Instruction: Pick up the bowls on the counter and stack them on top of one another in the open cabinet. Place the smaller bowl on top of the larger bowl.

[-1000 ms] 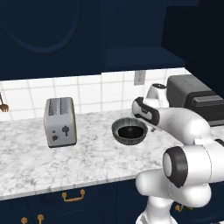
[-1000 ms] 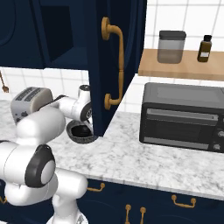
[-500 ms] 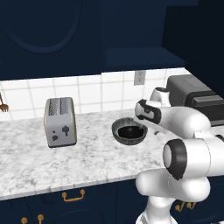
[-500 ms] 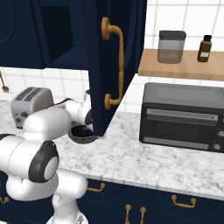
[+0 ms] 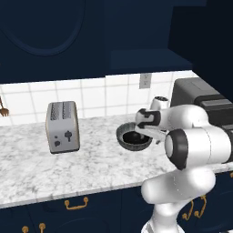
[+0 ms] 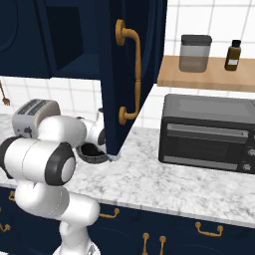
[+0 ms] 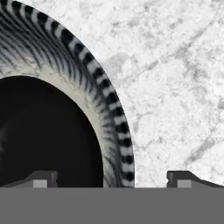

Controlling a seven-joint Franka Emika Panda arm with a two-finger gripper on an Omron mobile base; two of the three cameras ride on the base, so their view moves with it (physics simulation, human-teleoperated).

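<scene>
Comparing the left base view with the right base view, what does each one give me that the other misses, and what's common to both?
Left base view: the end face of the silver toaster, with its lever and knob. Right base view: the curved brass door handle, and the wooden shelf carrying a lidded glass jar and a brown bottle. Shared: the toaster itself, the grey ribbed bowl, the black toaster oven and the marbled counter.

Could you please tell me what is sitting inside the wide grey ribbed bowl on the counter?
Nothing sits inside the grey ribbed bowl. The arm covers its right side, and the grey bowl's black floor is in view.
</scene>
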